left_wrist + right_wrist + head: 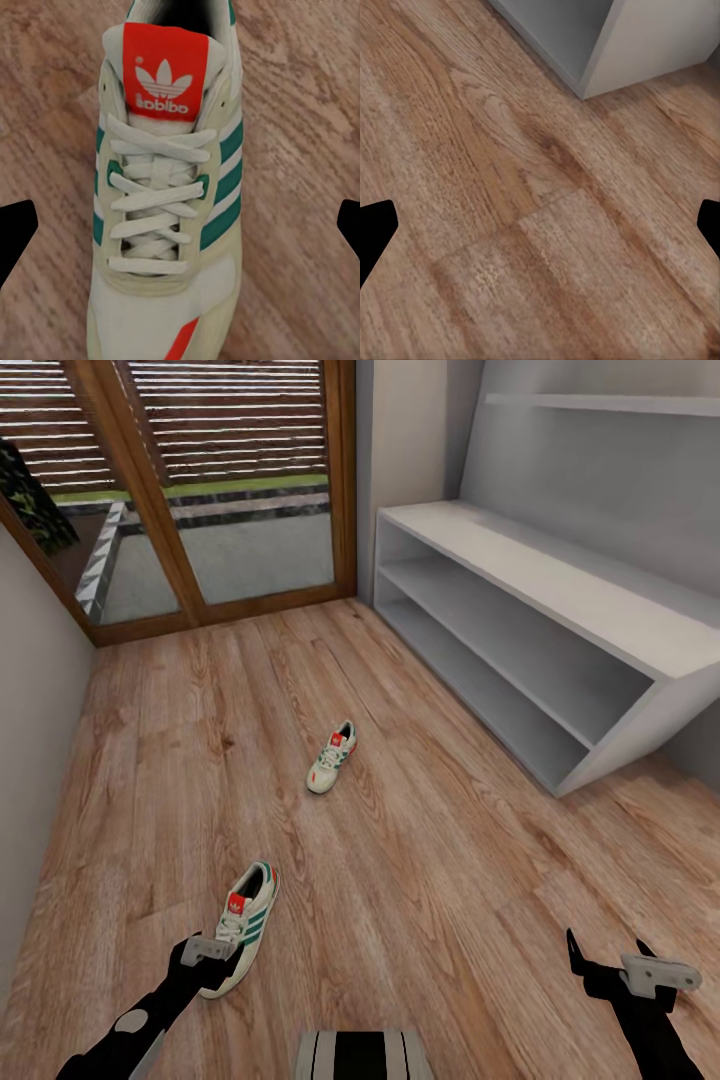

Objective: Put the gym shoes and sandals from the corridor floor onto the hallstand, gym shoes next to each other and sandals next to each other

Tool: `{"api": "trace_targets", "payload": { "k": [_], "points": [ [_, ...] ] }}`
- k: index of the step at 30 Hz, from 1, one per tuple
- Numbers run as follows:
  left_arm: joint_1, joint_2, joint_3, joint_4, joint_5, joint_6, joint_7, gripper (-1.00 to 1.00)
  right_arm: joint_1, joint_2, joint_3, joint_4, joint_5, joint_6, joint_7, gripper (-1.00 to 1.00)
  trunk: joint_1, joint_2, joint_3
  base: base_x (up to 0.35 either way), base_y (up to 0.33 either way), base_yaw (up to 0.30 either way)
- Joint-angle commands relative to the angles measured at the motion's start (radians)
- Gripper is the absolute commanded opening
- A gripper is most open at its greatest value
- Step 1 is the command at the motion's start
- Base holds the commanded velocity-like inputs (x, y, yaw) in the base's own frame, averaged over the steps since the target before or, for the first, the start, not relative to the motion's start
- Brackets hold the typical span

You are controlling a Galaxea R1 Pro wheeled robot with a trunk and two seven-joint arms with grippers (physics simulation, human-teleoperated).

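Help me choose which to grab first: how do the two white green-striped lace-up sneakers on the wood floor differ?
The near sneaker lies right under the open left gripper; the far sneaker lies alone mid-floor, closer to the grey-white shoe rack. The near one looks larger in the head view. Both rest upright on their soles, red tongue patches showing.

near gym shoe [169,217] cream-white, green stripes, red-orange tongue patch; far gym shoe [332,758] same; floor [420,860] light-brown woodgrain; hallstand [560,630] grey-white
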Motion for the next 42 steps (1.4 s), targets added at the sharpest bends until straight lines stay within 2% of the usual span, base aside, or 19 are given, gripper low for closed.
{"api": "trace_targets", "payload": {
  "k": [1,20,42],
  "points": [
    [0.000,0.000,0.000,0.000,0.000,-0.002,0.000,1.00,0.000,0.000,0.000,0.000,0.000,0.000,0.000,1.00,0.000,0.000,0.000,0.000,0.000,0.000],
    [0.000,0.002,0.001,0.000,0.002,-0.010,0.000,1.00,0.000,0.000,0.000,0.000,0.000,0.000,0.000,1.00,0.000,0.000,-0.001,0.109,0.000,0.000],
    [0.000,0.002,0.001,0.000,0.002,-0.011,0.000,1.00,0.000,0.000,0.000,0.001,0.000,0.000,0.000,1.00,0.000,0.000,-0.001,0.015,0.000,0.000]
  ]
}}
